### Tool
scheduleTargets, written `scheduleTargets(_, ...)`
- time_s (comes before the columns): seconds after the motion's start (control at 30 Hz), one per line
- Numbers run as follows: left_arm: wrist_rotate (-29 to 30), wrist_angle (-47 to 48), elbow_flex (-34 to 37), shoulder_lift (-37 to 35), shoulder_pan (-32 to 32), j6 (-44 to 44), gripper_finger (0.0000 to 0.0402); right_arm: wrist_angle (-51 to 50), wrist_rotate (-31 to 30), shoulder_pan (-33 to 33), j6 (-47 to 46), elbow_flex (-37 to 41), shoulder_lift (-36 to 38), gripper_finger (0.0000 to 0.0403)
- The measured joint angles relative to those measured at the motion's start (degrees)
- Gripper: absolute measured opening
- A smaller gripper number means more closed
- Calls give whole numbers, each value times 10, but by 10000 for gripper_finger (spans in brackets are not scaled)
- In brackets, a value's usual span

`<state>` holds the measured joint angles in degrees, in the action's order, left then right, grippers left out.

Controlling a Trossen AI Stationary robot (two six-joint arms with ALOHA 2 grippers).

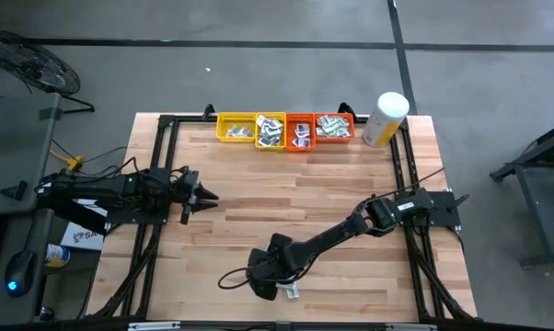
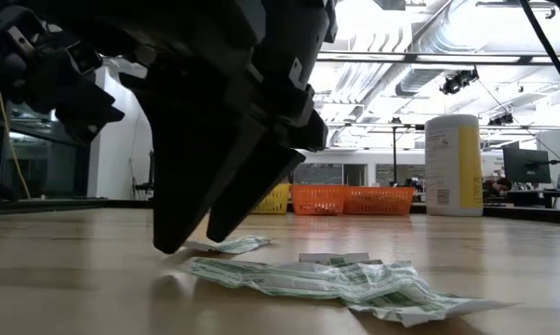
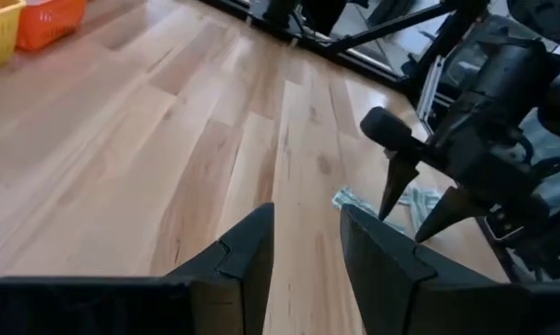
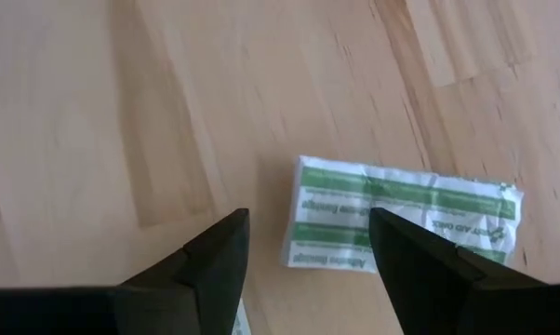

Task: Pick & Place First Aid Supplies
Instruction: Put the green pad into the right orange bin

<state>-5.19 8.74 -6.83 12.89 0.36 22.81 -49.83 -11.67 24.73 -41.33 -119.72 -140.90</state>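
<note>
The right gripper [image 4: 308, 256] is being held wide above thin packets [image 4: 401, 219]; several are risking being pinched together.

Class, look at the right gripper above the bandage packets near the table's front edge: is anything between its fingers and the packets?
Nothing visible. The right gripper hangs open over the white-and-green packets, with only bare table around them. The left gripper waits far off.

Yellow and orange trays [image 1: 236, 128], canister [image 1: 385, 119] behind.
</note>
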Motion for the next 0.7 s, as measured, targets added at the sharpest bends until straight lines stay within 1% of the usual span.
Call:
scheduleTargets(0.17, 2, 4, 0, 0, 0, 0, 126, 6, -19, -1, 6, 0, 0, 216)
scheduleTargets(0.3, 11, 17, 0, -18, -15, 0, 126, 6, -14, -4, 9, 0, -5, 216)
scheduleTargets(0.4, 10, 27, 0, -30, -15, 0, 126, 11, -19, -4, 10, 0, -9, 216)
scheduleTargets(0.7, 17, 46, 0, -98, -15, 0, 126, 11, -23, -3, -2, -1, -13, 216)
